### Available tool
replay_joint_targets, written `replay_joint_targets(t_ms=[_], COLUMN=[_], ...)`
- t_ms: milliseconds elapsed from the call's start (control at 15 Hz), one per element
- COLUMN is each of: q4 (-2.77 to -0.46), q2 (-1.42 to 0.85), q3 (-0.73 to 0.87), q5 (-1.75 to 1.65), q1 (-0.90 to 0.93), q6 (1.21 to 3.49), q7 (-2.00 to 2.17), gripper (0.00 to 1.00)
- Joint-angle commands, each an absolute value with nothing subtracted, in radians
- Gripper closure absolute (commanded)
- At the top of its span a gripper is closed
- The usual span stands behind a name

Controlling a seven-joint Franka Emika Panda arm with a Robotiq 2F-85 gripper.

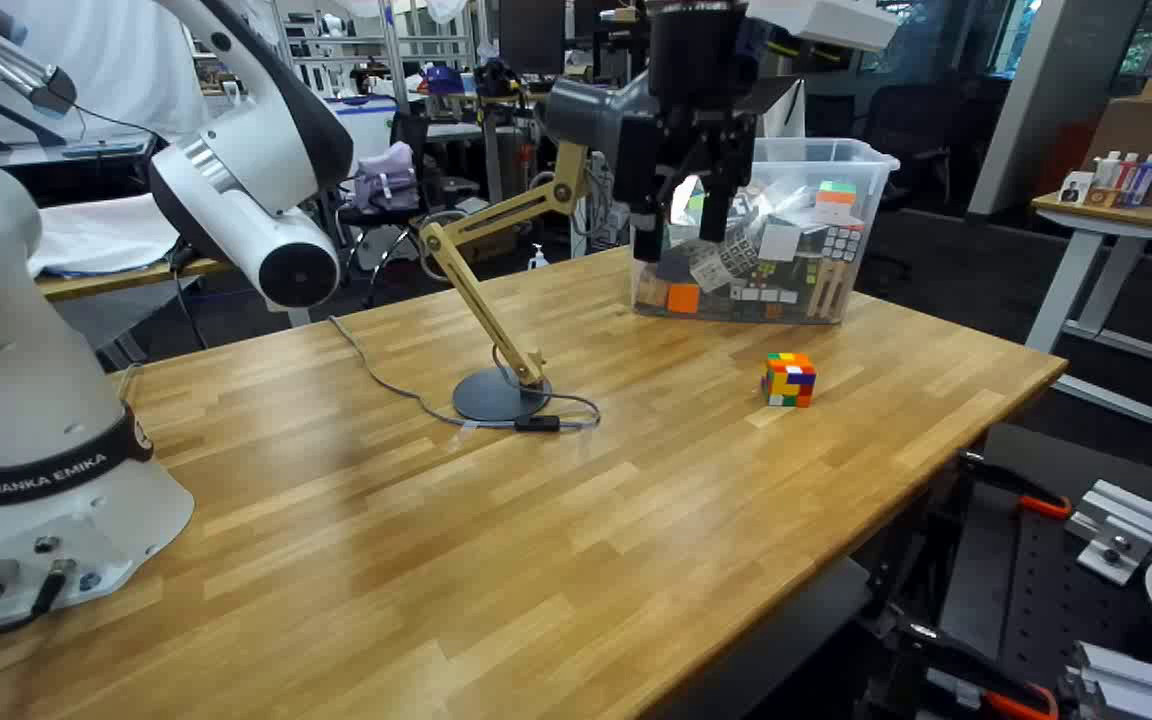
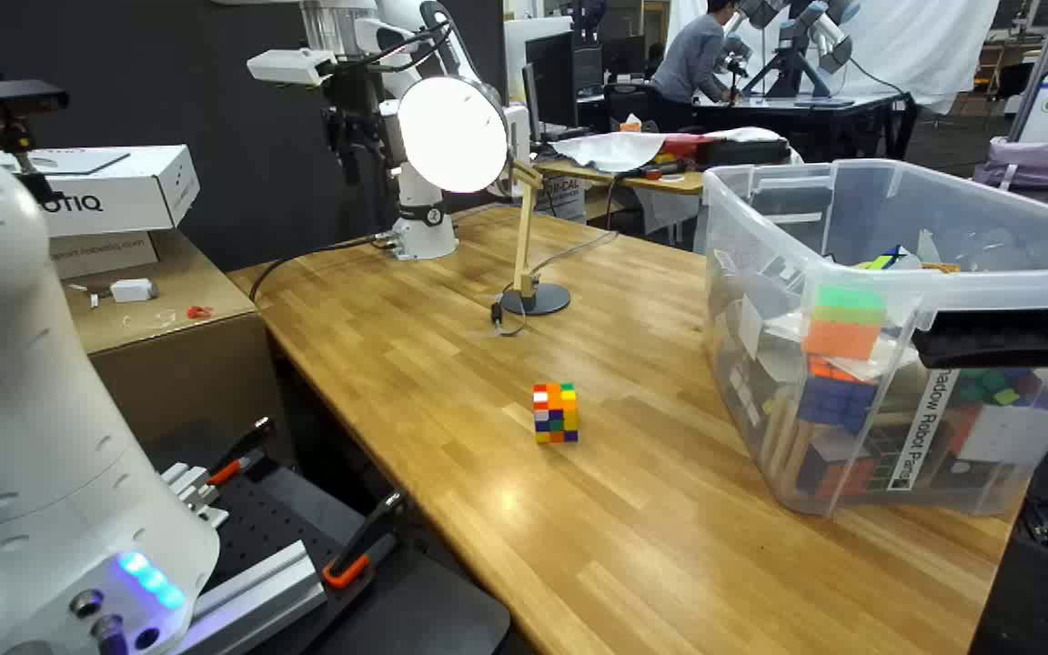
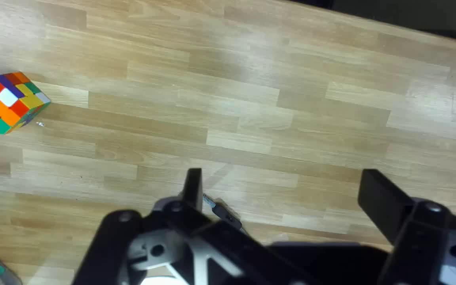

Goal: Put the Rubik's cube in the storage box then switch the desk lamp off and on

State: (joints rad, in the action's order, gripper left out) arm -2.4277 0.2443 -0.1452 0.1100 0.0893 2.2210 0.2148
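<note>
The Rubik's cube (image 1: 789,380) sits on the wooden table in both exterior views (image 2: 556,414); it also shows at the left of the wrist view (image 3: 12,102). The clear storage box (image 1: 821,152) stands on the table, full of mixed items; it is large in an exterior view (image 2: 942,278). The desk lamp (image 1: 481,290) stands upright with its round face (image 2: 453,134) glowing. Its black cord switch (image 3: 227,216) lies on the table. My gripper (image 1: 681,235) is open and empty, high above the table; its fingers (image 3: 282,176) are wide apart and partly hide the lamp head.
A second white arm (image 2: 78,437) stands beside the table near a black plate (image 2: 433,582) with clamps. The lamp's grey cable (image 1: 386,382) runs across the table. The table edge (image 3: 370,24) shows at the top of the wrist view.
</note>
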Motion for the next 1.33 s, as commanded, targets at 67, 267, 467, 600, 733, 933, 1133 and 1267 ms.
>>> replay_joint_targets(t_ms=[67, 267, 467, 600, 733, 933, 1133, 1267], q4=[-2.427, -2.427, -2.428, -2.432, -2.443, -2.477, -2.543, -2.603], q2=[0.244, 0.244, 0.246, 0.250, 0.261, 0.286, 0.343, 0.401], q3=[-0.140, -0.140, -0.141, -0.141, -0.139, -0.131, -0.121, -0.122], q5=[0.108, 0.108, 0.102, 0.088, 0.062, 0.027, 0.035, 0.041], q1=[0.094, 0.094, 0.091, 0.087, 0.078, 0.063, 0.048, 0.036], q6=[2.219, 2.219, 2.222, 2.224, 2.222, 2.218, 2.217, 2.225], q7=[0.216, 0.216, 0.224, 0.225, 0.241, 0.281, 0.336, 0.395], gripper=[0.00, 0.00, 0.00, 0.00, 0.00, 0.00, 0.00, 0.00])
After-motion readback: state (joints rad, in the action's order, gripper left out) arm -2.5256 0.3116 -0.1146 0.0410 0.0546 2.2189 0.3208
